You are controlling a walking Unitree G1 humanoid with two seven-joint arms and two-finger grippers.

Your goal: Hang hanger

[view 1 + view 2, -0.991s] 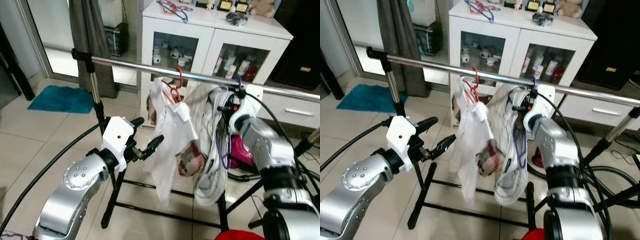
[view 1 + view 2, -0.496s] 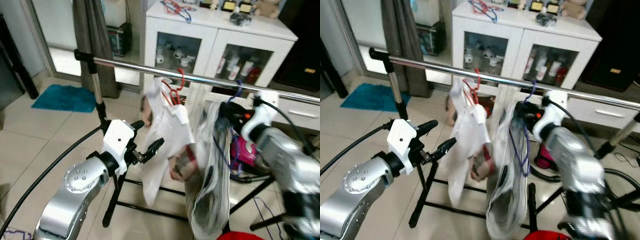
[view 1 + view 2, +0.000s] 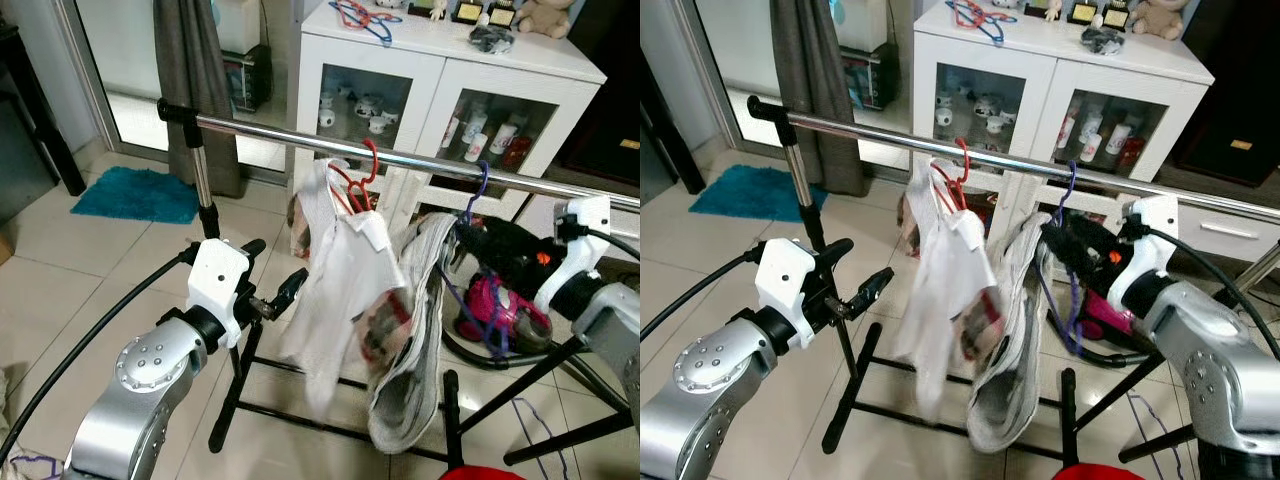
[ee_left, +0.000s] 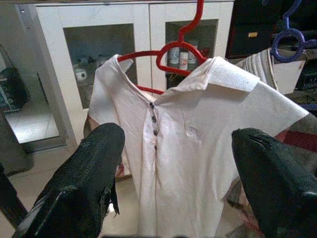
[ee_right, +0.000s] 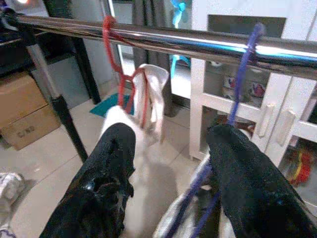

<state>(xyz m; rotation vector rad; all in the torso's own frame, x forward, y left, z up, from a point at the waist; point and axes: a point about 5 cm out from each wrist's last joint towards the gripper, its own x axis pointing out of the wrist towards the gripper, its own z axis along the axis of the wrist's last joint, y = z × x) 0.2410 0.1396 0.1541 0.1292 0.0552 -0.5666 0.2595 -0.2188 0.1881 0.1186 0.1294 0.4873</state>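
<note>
Two hangers on the rail (image 3: 300, 138), one red hanger (image 3: 357, 178) and one purple hanger (image 3: 476, 190), and two garments.

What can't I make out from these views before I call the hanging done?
- Grey striped garment on the purple plastic hanger: head views, bunched folds hide how it sits on the hanger's arms.
- Chrome rail: its right end is cut off by the frame edge.
- Items inside the white glass-door cabinet: too small to identify.
- Red hanger: the wrist view's top edge cuts its hook.
</note>
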